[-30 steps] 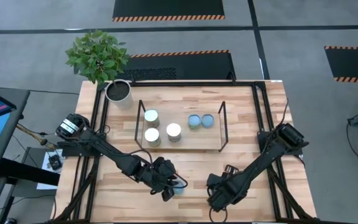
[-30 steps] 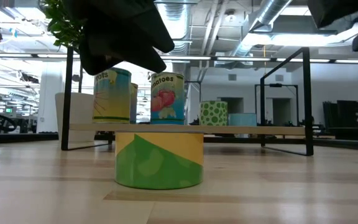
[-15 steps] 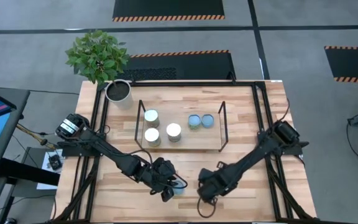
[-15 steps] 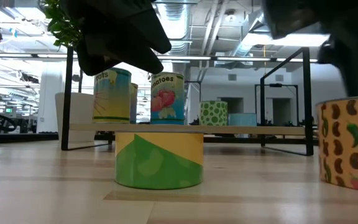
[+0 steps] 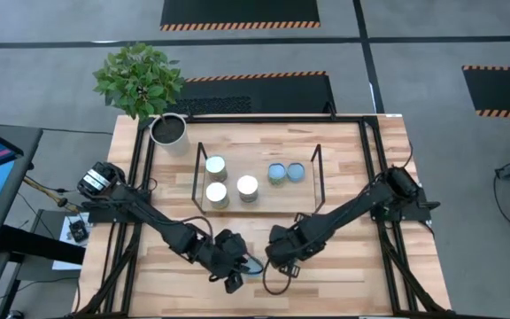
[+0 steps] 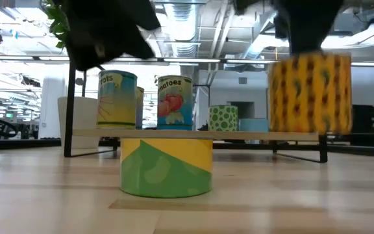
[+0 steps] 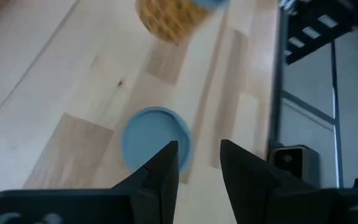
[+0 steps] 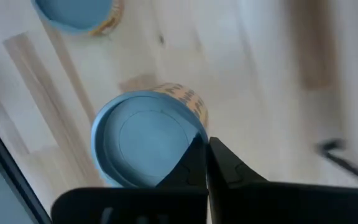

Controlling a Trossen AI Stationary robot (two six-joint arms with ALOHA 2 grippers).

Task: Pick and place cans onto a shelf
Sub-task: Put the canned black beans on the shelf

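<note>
Swung leftward since a second before, the right gripper (image 5: pixel 277 257) was pinched shut on the pineapple can (image 6: pixel 310 94), lifted clear; a slow, level carry to the shelf (image 5: pixel 264 200) was called for, while the left gripper (image 5: pixel 235 276) was held parted nearby

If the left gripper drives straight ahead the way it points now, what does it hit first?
Most likely the blue-topped can standing on the table just past the left gripper, whose fingers are open. Depth is hard to judge; it may only clip the can's edge.

Wooden table (image 5: pixel 343 257) with shelf (image 5: pixel 290 199), plant pot (image 5: pixel 168 131), green-yellow can (image 6: pixel 166 166).
</note>
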